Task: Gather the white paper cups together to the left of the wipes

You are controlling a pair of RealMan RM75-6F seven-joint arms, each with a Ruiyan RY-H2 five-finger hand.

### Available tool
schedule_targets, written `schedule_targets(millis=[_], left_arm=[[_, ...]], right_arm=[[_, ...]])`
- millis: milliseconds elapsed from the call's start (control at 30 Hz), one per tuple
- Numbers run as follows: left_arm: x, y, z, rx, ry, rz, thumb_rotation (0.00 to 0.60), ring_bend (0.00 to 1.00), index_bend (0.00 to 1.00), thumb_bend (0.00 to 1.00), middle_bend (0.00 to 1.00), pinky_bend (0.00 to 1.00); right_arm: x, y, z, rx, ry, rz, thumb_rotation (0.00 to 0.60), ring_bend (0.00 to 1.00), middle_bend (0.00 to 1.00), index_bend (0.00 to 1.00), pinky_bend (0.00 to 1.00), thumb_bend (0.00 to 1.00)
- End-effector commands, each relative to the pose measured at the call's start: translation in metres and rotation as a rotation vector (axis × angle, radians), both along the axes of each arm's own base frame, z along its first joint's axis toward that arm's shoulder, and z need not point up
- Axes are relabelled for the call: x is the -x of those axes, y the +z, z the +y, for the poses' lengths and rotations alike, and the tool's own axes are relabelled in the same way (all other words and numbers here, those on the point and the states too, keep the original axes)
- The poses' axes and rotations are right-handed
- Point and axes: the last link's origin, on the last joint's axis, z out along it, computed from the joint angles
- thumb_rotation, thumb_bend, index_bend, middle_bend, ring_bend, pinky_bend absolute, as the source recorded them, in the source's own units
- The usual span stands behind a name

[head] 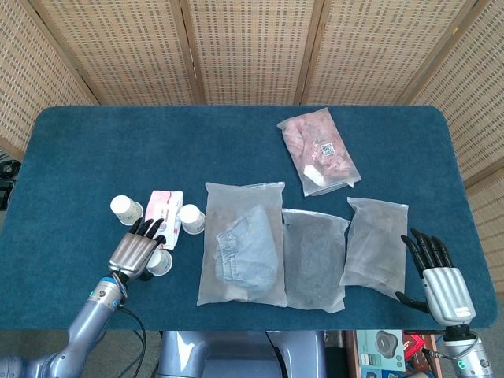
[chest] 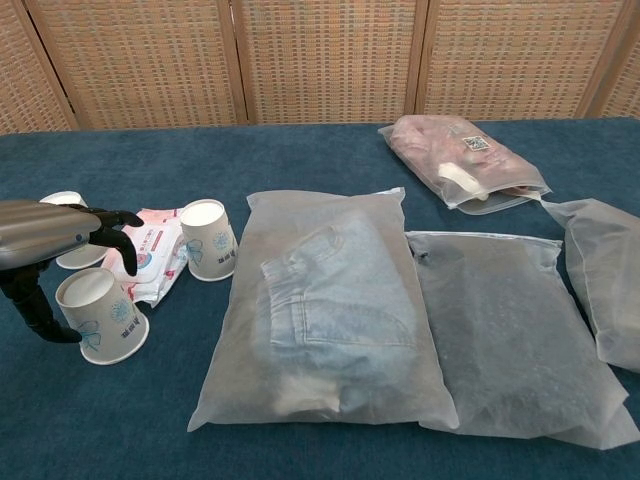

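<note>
three white paper cups stand upside down on the blue table [head: 79, 150], each printed with a pale green or blue leaf pattern, wide mouth on the cloth and flat white base up. the near cup [chest: 100, 314] sits at the front left, just in front of the wipes [chest: 150, 253], a flat pink and white pack with a blue label. the far-left cup [chest: 66, 245] stands to the left of the wipes and is mostly hidden in the chest view by the left hand [head: 138, 247]. the right cup [chest: 208, 239] stands touching the right edge of the wipes, between the pack and a frosted bag holding jeans [chest: 325, 310]. the left hand hovers over the near cup with its black fingers [chest: 116, 217] stretched forward and spread above the cup's base, reaching toward the wipes, while the thumb hangs down just left of the cup's wall; whether any of them touches the cup cannot be told, and nothing is gripped. the right hand [head: 435, 270] lies at the table's near right corner, fingers spread wide and empty, just beside a frosted bag of grey cloth [head: 376, 242].
</note>
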Motion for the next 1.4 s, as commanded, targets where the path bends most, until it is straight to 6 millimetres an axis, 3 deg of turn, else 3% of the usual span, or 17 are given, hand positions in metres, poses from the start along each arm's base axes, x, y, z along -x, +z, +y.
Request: schedule_targets(millis=[33, 833, 1067, 1233, 1400], left_arm=[[0.001, -0.001, 0.0, -0.003, 0.0, 0.005, 0.6, 0.0, 0.32, 0.19, 0.0, 0.0], [0.002, 0.004, 0.001, -0.058, -0.014, -0.013, 0.6, 0.0, 0.42, 0.23, 0.0, 0.0], [-0.017, 0.039, 0.005, -0.13, -0.055, -0.072, 0.6, 0.0, 0.42, 0.23, 0.0, 0.0], [-0.027, 0.082, 0.017, -0.21, -0.064, -0.095, 0.6, 0.0, 0.42, 0.23, 0.0, 0.0], [-0.021, 0.121, 0.036, -0.285, -0.041, -0.066, 0.6, 0.0, 0.42, 0.23, 0.0, 0.0]], right_arm=[[0.0, 0.0, 0.0, 0.0, 0.0, 0.0, 0.6, 0.0, 0.0, 0.0, 0.0, 0.09], [-0.002, -0.001, -0.001, 0.001, 0.001, -0.001, 0.6, 0.0, 0.0, 0.0, 0.0, 0.09], [-0.002, -0.002, -0.001, -0.002, 0.001, 0.001, 0.6, 0.0, 0.0, 0.0, 0.0, 0.09], [-0.002, -0.002, -0.001, 0.0, 0.002, 0.0, 0.6, 0.0, 0.0, 0.0, 0.0, 0.09], [-0.003, -0.003, -0.001, -0.004, 0.003, 0.003, 0.6, 0.0, 0.0, 0.0, 0.0, 0.09]])
